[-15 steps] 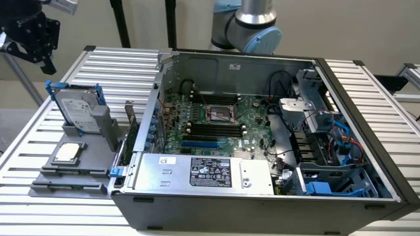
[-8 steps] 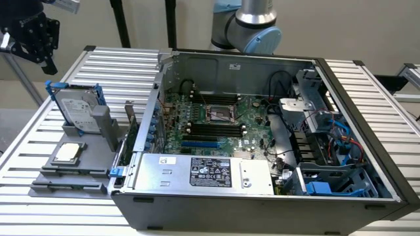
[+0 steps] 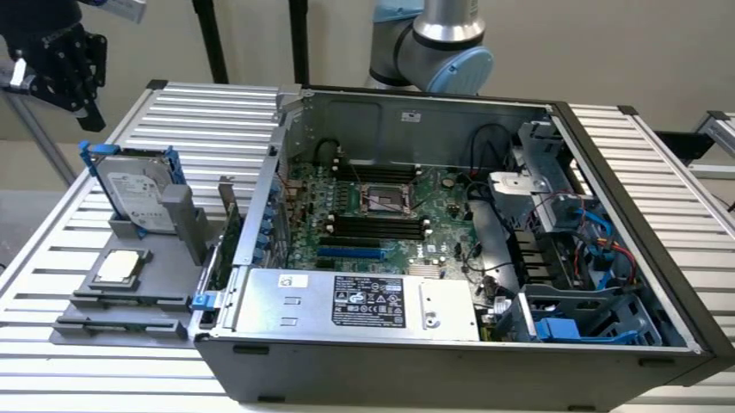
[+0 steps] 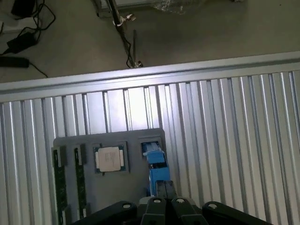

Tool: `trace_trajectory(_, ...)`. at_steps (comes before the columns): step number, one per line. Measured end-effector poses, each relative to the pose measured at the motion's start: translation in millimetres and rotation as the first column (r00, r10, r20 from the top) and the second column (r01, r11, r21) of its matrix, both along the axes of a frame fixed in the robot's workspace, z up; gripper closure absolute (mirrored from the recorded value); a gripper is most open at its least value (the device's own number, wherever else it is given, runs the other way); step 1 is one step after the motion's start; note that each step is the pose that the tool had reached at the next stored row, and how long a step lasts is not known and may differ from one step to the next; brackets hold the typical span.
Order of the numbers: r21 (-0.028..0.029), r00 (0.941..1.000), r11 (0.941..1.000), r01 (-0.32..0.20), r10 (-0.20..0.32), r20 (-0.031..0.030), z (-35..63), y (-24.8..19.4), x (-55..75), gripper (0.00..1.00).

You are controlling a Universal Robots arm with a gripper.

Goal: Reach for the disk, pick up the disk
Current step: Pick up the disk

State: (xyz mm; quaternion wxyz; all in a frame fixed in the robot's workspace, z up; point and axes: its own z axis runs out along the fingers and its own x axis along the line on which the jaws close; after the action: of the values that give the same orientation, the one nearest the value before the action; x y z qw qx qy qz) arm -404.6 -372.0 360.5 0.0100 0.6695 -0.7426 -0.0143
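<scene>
We see the flat silver disk [image 3: 138, 194], blue-framed, white-labelled, upright in a grey holder [image 3: 126, 297] by the edge of the ribbed counter [image 3: 206, 112]. The jaws of the gripper [image 4: 165, 197] stand shut and empty.

Blue, silver and grey on a ribbed bench

The disk [image 3: 136, 194] is silver-grey with a white printed label, framed in bright blue; its holder [image 3: 167, 284] is matte grey; the chip [image 3: 120, 268] silver; the bench [image 3: 69, 370] pale silver with parallel ridges; the motherboard [image 3: 442, 194] green.
</scene>
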Motion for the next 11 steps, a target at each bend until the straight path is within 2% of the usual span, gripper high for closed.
trace_trajectory(4,-0.0001,0.9996,0.9996,-0.029,0.029,-0.0004,-1.4,-1.4,0.5,0.89)
trace_trajectory(8,0.0014,0.9995,0.9995,-0.033,0.033,-0.0002,-2.8,-5.2,0.5,0.89)
trace_trajectory(11,0.0024,0.9994,0.9994,-0.034,0.034,0.0,-2.9,-6.5,0.8,0.88)
